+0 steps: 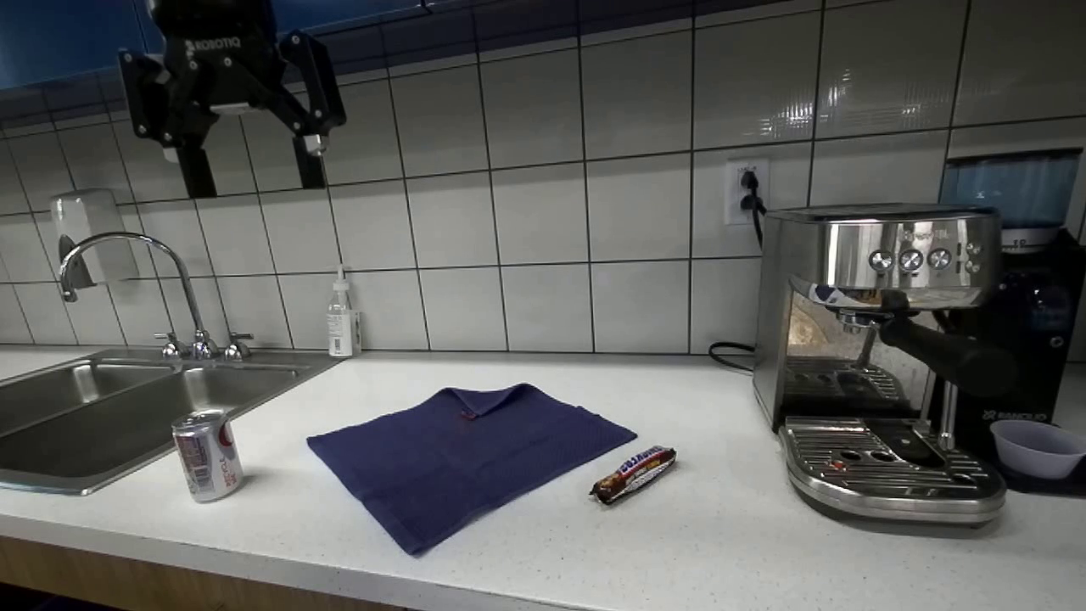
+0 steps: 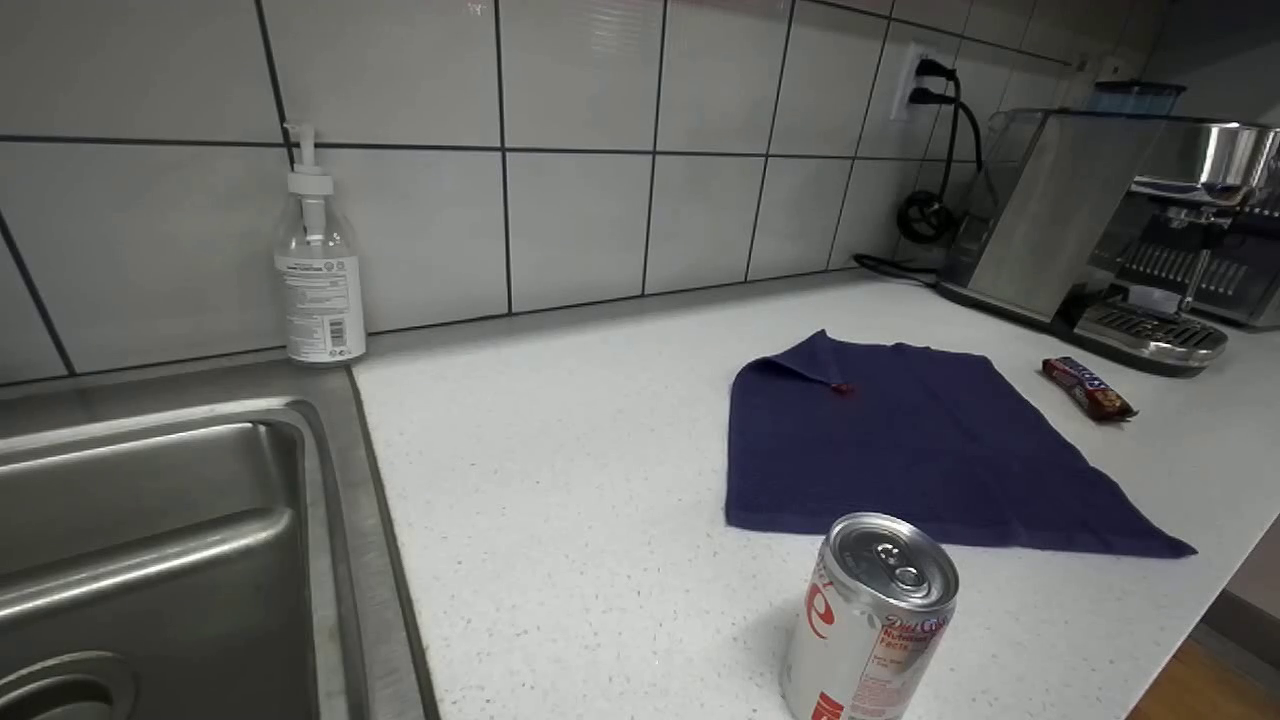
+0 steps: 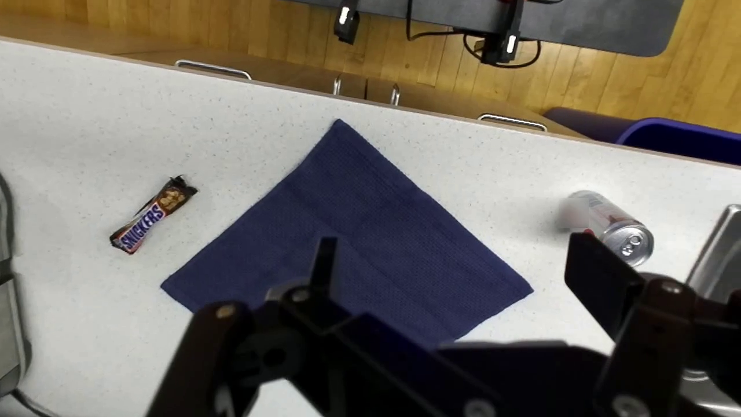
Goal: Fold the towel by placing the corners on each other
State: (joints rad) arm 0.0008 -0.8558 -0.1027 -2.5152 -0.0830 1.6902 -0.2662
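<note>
Clearly ROBOTIQ on spread gripper (image 1: 256, 190); SNICKERS on bar (image 3: 153, 215) near towel (image 3: 359, 214).

Below the matt fingers (image 1: 198, 174), the towel (image 3: 353, 220) is dull cloth with a fine woven texture, and the tabletop (image 1: 764, 560) looks smooth and speckled. The can (image 2: 870, 640) is shiny metal, the snack wrapper (image 3: 151, 217) glossy plastic, the sink (image 2: 365, 560) satin metal, the coffee machine (image 1: 848, 331) polished metal, the wall tiles (image 1: 543, 216) glossy, the floor (image 3: 584, 75) wood.
</note>
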